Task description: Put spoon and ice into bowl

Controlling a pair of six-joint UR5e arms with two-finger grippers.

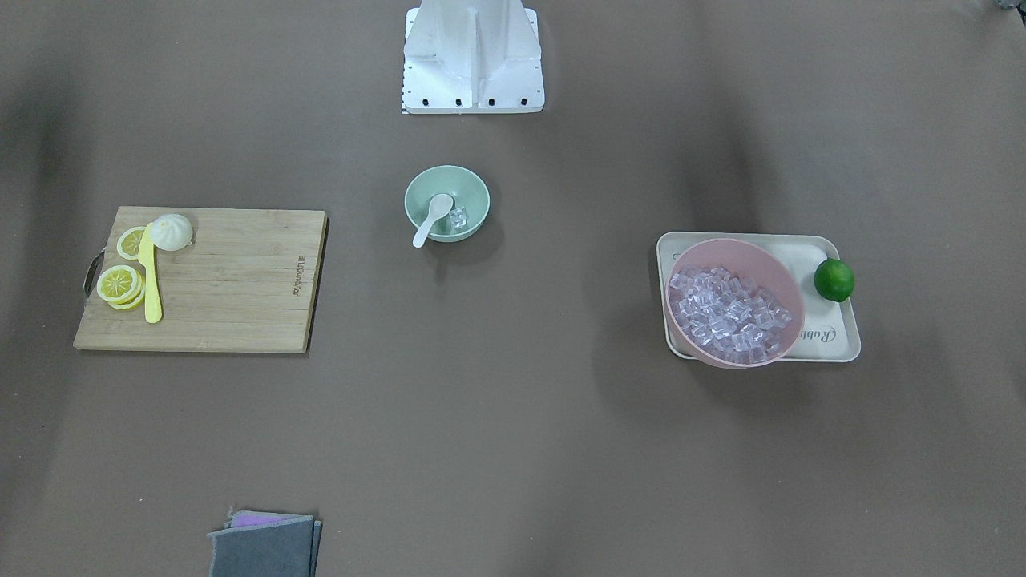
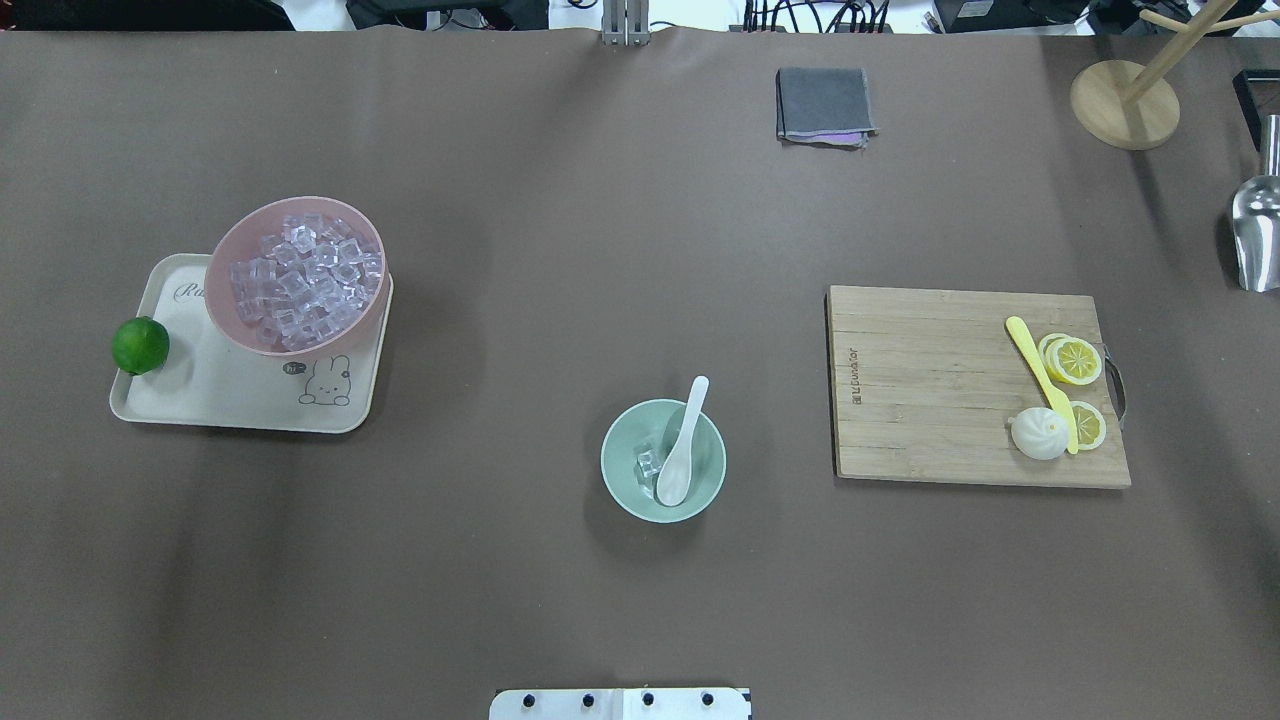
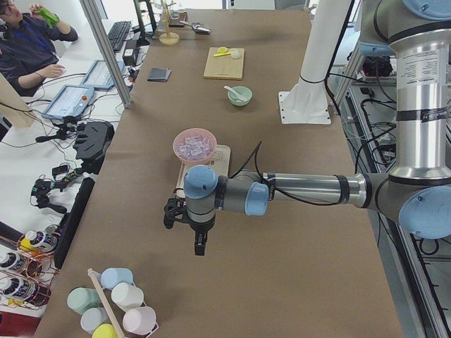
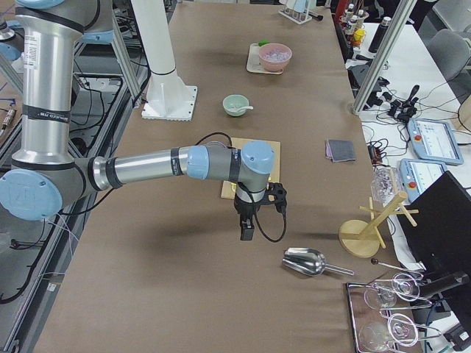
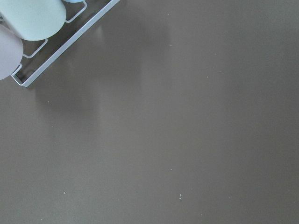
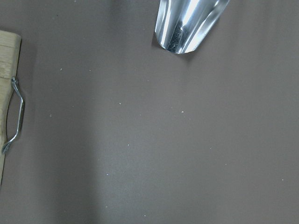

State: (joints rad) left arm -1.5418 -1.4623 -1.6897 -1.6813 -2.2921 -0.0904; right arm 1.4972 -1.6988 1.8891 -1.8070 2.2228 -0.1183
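Observation:
The mint-green bowl (image 2: pixel 708 455) stands at the table's middle, near the robot's base; it also shows in the front view (image 1: pixel 471 189). The white spoon (image 2: pixel 683 440) lies in it, scoop down and handle over the rim. One clear ice cube (image 2: pixel 650 463) lies in the bowl beside the scoop. The pink bowl (image 2: pixel 297 275) holds several more ice cubes. My left gripper (image 3: pixel 201 246) shows only in the exterior left view, over bare table beyond the tray. My right gripper (image 4: pixel 246 232) shows only in the exterior right view, beside the cutting board. I cannot tell whether either is open or shut.
A cream tray (image 2: pixel 200 400) holds the pink bowl and a lime (image 2: pixel 140 345). A wooden cutting board (image 2: pixel 930 390) carries a yellow knife (image 2: pixel 1040 382), lemon slices and a bun. A grey cloth (image 2: pixel 824 104), a metal scoop (image 6: pixel 189 23) and a wooden stand (image 2: pixel 1125 105) lie farther off.

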